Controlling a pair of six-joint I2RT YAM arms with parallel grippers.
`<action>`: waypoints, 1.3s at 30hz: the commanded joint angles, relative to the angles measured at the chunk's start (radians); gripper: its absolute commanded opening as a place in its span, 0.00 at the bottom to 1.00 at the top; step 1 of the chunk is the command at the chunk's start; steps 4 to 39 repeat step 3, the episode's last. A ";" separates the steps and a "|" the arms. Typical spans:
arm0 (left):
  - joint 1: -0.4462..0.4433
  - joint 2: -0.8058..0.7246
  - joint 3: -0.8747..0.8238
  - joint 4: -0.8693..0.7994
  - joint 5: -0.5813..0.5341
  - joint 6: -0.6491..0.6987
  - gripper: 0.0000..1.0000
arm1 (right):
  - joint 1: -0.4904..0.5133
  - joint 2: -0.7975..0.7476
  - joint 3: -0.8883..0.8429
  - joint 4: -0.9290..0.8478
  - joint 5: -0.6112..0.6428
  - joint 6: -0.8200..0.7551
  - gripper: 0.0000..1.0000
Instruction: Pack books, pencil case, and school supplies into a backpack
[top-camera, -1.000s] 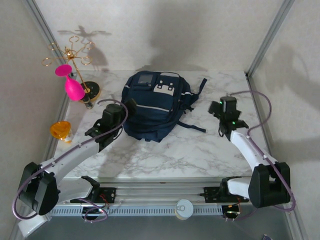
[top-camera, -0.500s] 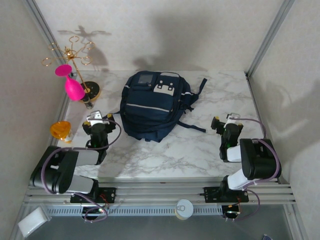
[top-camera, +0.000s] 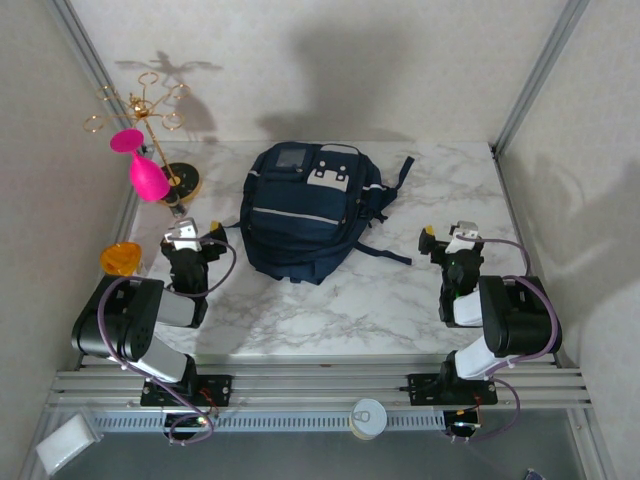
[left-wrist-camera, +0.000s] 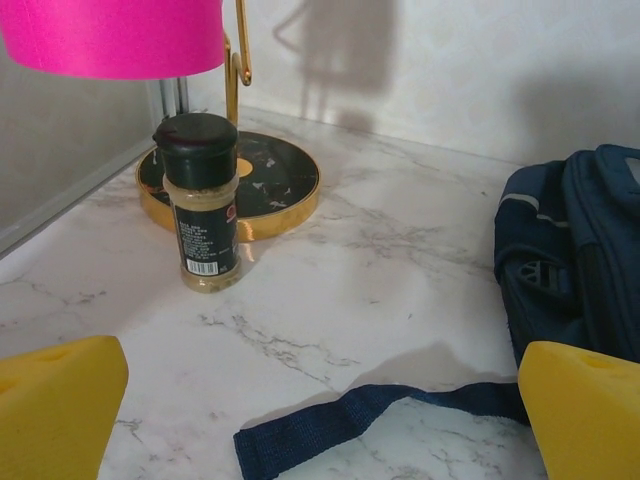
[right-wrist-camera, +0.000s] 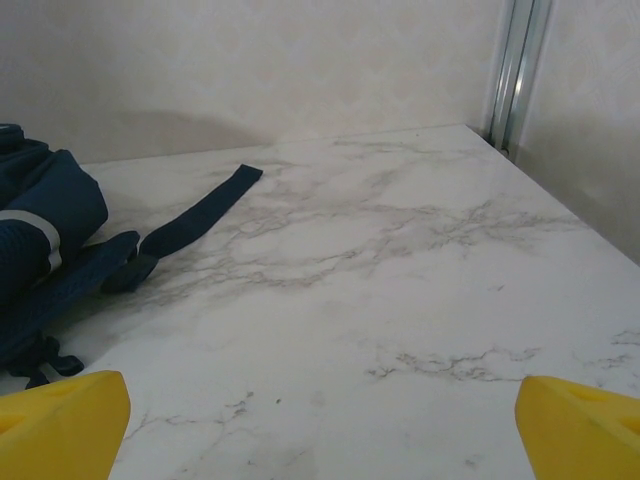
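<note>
A marble-patterned table (top-camera: 400, 290) is seen from above, with walls on its left, far and right sides. A large navy backpack (top-camera: 305, 210) lies flat in the middle of the table, towards the far wall, with its front pockets facing up. Dark straps (top-camera: 385, 250) trail from its right side. The left claw (top-camera: 184, 234) sits near the left edge, released, jaws wide and empty. Its yellow fingertips (left-wrist-camera: 60, 400) frame bare marble, and one loose strap end (left-wrist-camera: 360, 420) lies just ahead. Farther left, a spice jar (left-wrist-camera: 203, 203) stands upright just beside the gold-rimmed base of a stand (left-wrist-camera: 262, 185), which carries a pink glass (top-camera: 145, 172). An orange cup (top-camera: 119, 258) sits at the left edge, close beside the left arm. The right claw (top-camera: 447, 236) sits near the right edge, also released and empty. Ahead of it, bare marble runs to the far wall and a metal corner post (right-wrist-camera: 515, 70). There is also open marble between the backpack and the near edge.
</note>
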 joint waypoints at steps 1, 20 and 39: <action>0.004 0.003 -0.007 0.047 0.023 -0.012 0.99 | 0.000 0.007 0.006 0.039 -0.018 -0.016 0.99; 0.004 0.004 -0.006 0.046 0.024 -0.012 0.99 | 0.000 0.005 0.001 0.047 -0.017 -0.019 0.99; 0.004 0.004 -0.006 0.046 0.024 -0.012 0.99 | 0.000 0.005 0.001 0.047 -0.017 -0.019 0.99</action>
